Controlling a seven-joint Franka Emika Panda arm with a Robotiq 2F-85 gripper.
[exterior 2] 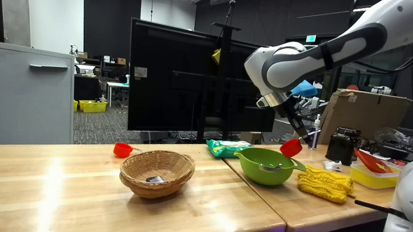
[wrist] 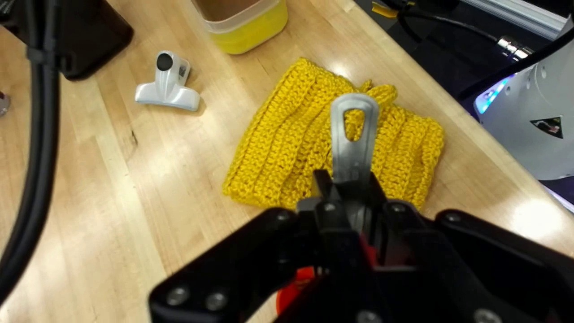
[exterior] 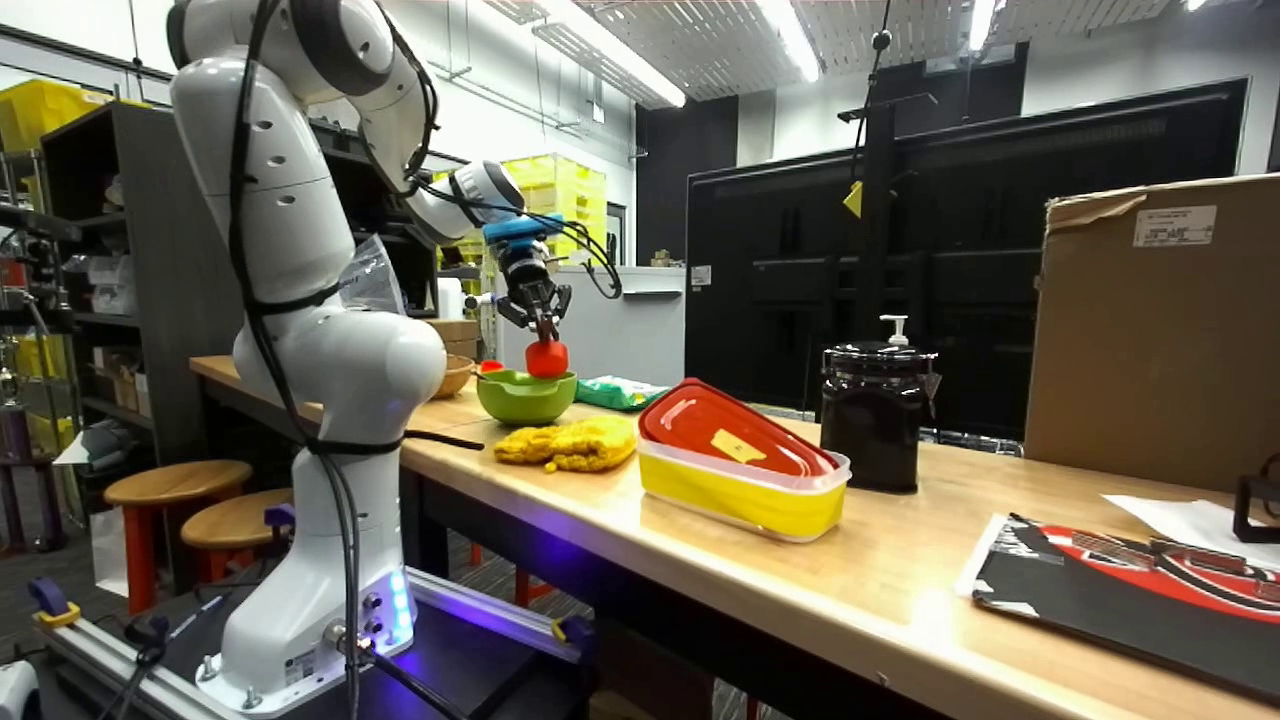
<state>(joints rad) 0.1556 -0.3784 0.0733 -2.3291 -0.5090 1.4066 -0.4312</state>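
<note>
My gripper [wrist: 349, 190] is shut on the metal handle [wrist: 353, 157] of a red measuring cup, whose free end with a slot sticks out past the fingers. In an exterior view the red cup [exterior 2: 291, 148] hangs tilted below the gripper [exterior 2: 304, 136], over the handle side of a green bowl [exterior 2: 263, 174]. A metal handle [exterior 2: 269, 168] lies inside that bowl. From another angle the red cup [exterior: 547, 359] appears at the green bowl's [exterior: 522, 402] rim; whether it touches cannot be told. Below the gripper in the wrist view lies a folded yellow knitted cloth [wrist: 287, 152].
A wicker basket [exterior 2: 136, 180] holds a small dark item; another red cup [exterior 2: 123, 150] lies behind it. A green packet [exterior 2: 226, 148] sits behind the bowl. Near the cloth are a white clip [wrist: 168, 85], a yellow container [exterior: 740, 490] with a red lid and a black canister [exterior: 870, 430].
</note>
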